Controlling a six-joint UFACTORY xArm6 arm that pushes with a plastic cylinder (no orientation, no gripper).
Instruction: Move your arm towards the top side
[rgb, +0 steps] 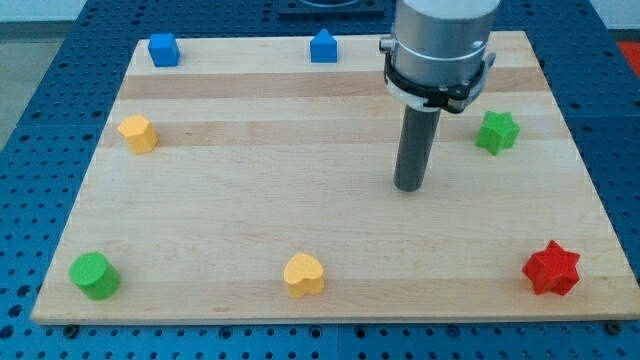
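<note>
My tip (408, 187) rests on the wooden board (300, 180), right of the middle, touching no block. The green star (497, 132) lies to the tip's right and a little toward the view's top. A blue block (322, 46) sits at the top edge, up and left of the tip. A blue cube (163, 49) sits at the top left. A yellow block (138, 133) is at the left side. A green cylinder (94, 275) is at the bottom left. A yellow heart (304, 274) is at the bottom middle. A red star (551, 268) is at the bottom right.
The arm's grey body (440, 45) hangs over the board's top right part and hides some of the top edge. A blue perforated table (40, 120) surrounds the board on all sides.
</note>
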